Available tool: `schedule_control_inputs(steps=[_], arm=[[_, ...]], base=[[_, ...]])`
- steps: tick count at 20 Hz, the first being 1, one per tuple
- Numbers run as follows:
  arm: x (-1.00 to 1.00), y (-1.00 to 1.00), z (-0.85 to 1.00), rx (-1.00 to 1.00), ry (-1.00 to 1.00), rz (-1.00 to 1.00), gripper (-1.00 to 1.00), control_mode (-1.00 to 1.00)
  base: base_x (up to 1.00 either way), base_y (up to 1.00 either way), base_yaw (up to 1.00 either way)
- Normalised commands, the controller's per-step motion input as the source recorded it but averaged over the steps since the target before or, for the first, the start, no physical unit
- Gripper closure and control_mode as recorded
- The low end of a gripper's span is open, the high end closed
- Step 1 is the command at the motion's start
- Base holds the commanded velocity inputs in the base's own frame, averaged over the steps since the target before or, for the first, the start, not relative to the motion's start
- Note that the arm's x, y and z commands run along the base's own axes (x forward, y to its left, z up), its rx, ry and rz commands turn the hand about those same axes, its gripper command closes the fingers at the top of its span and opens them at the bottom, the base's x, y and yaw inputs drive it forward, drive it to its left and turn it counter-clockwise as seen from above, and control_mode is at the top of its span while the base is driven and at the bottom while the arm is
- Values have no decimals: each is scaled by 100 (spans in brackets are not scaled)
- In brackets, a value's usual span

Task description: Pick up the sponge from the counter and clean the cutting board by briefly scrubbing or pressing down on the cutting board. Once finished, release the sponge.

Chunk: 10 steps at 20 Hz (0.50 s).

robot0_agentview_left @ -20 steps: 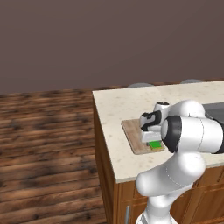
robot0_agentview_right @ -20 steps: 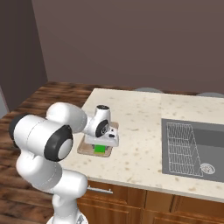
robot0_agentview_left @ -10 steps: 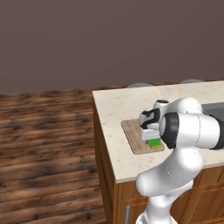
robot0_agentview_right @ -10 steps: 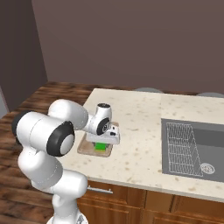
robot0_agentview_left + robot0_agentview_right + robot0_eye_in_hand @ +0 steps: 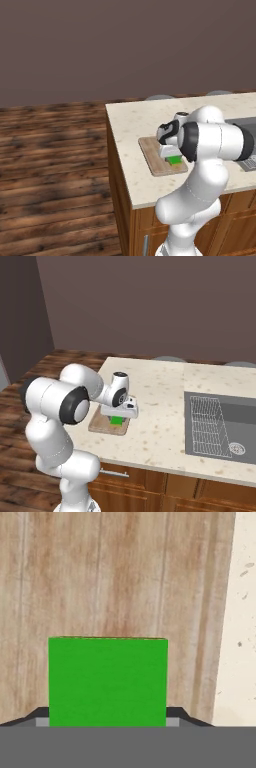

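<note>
The green sponge (image 5: 107, 682) sits between my gripper's (image 5: 107, 721) two dark fingertips (image 5: 181, 715), which are shut on it. It rests low over the light wooden cutting board (image 5: 125, 572), near the board's edge beside the speckled counter (image 5: 240, 612). From the left base view, the sponge (image 5: 174, 160) shows as a green patch under the hand, on the board (image 5: 154, 159). The right base view shows the gripper (image 5: 119, 415) pointing down on the sponge (image 5: 117, 420) at the right end of the board (image 5: 100, 426). The sponge's lower layer is hidden.
A dark sink with a wire rack (image 5: 212, 426) is set into the counter (image 5: 160, 386) to the right of the board. The counter's left edge drops to a dark plank floor (image 5: 50, 150). Two grey round tops (image 5: 170, 358) show behind the far edge.
The hand stays over the board's right end with the sponge between its fingers; the arm has shifted only slightly.
</note>
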Motion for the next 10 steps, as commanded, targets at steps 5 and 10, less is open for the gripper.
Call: schedule_control_inputs(steps=[5,10], arm=[[1,-2,-72,0,0,0,100,-100],[16,0,-14,0,0,0,100,-100]], base=[[0,0,0],[0,0,0]])
